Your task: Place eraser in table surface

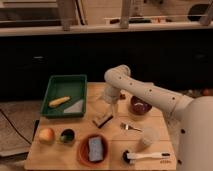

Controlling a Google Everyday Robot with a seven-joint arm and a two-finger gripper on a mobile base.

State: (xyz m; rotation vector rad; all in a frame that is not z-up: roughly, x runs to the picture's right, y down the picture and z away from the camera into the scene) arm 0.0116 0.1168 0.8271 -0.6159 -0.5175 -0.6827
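Observation:
The eraser [102,120], a small tan block with a dark underside, lies tilted on the light wooden table surface [115,145] near its middle. My gripper [111,106] hangs from the white arm just above and to the right of the eraser, close to its far end. The arm reaches in from the right.
A green tray [65,82] with a yellow banana [59,101] stands at the back left. An apple [46,134] and a dark round cup [67,135] lie front left. A red bowl [83,155] holds a blue-grey sponge [95,149]. A dark bowl [140,106], fork [129,127], white cup [148,137] and brush [146,157] are on the right.

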